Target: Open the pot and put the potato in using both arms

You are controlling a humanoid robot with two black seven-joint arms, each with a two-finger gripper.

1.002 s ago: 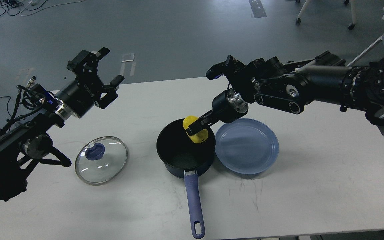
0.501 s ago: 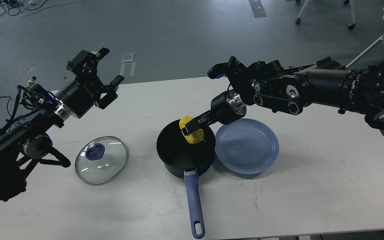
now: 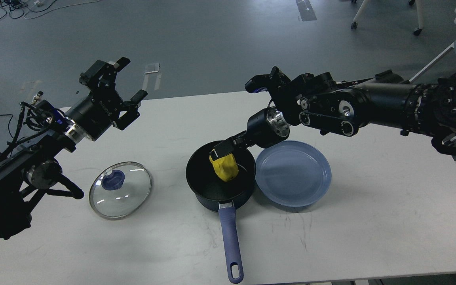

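While my right gripper [image 3: 221, 153] is open above the potato [image 3: 224, 167] inside the pot [image 3: 204, 186], plate [image 3: 293, 173] touching it, my left gripper [image 3: 127, 85] hovers agape, empty, lid [image 3: 120, 189] on the tabletop [image 3: 370, 221].

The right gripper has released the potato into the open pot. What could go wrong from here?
1. The right gripper holds only the top of the potato; it may slip out early.
2. The potato lies in the pot, near the blue plate; a badly aimed retreat might hit the rim.
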